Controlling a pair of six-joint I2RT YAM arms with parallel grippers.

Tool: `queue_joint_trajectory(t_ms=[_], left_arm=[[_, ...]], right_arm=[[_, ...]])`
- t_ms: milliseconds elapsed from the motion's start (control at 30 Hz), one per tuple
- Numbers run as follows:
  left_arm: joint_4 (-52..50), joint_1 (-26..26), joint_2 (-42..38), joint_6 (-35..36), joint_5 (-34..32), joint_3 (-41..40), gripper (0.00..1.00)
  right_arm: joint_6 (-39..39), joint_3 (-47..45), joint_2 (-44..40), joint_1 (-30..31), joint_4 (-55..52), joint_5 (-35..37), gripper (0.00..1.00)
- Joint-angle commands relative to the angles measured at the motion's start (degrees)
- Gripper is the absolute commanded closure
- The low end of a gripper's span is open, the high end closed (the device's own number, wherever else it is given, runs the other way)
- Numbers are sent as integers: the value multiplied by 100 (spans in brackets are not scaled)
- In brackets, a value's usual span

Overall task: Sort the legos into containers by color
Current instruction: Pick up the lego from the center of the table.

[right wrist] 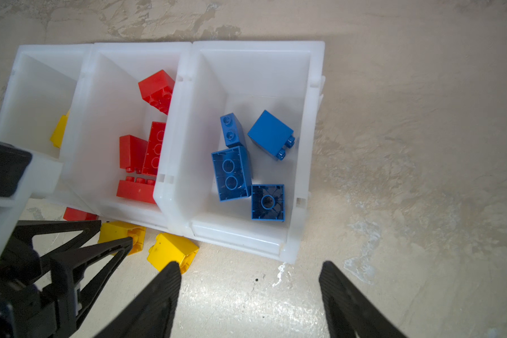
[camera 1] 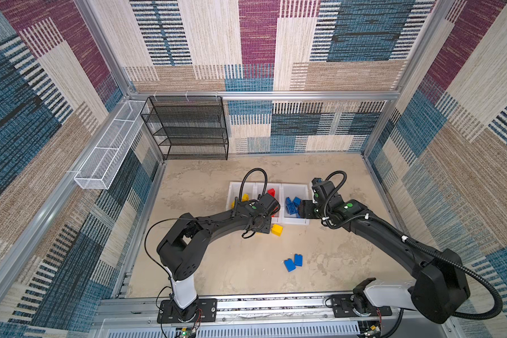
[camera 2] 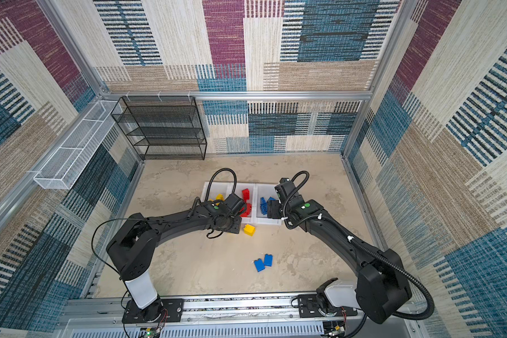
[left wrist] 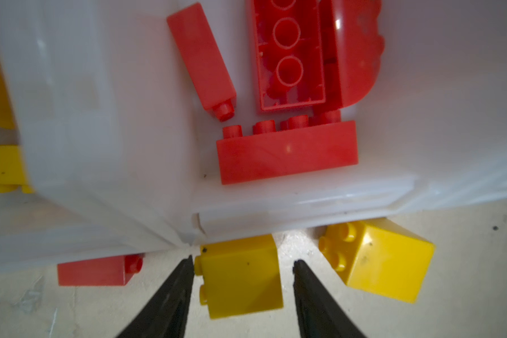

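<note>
Looks mostly done tbh; the three joined white plastic open-top bins [right wrist: 258,46] are already split by colour: four blue studded plastic bricks [right wrist: 231,172] in one end bin, a handful of red bricks [left wrist: 287,152] in the middle, some yellow bricks [camera 1: 244,197] in the other end bin, half hidden by the arm; left out on the beige table [camera 1: 334,257]: a small red oblong brick [left wrist: 97,270] and two yellow cubes at the front lips, plus two loose blue bricks [camera 1: 289,265] well apart from the bins; left claw [left wrist: 242,263] sits narrow around one yellow cube [left wrist: 240,281], sliver of gap on one side, so probably not pinched yet; the other yellow cube [left wrist: 378,260] lies just beside it; right claw [right wrist: 249,266] gapes wide and empty over the table in front of the blue bin; five to go, as far as shown
</note>
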Motion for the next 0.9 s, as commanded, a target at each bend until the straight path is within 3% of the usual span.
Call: queue_joint_trajectory(t_ms=[0,500,867], left_arm=[[-178,5,65,89,-184,76,44],[-185,-43,118,191,17,132,58],[-268,-165,-1183,217,44,-244,58]], right_arm=[[0,-33,-46,9,127,-34,23],[-46,0,-53,8,83,-91,24],[-56,43,-317,6,-108,14,25]])
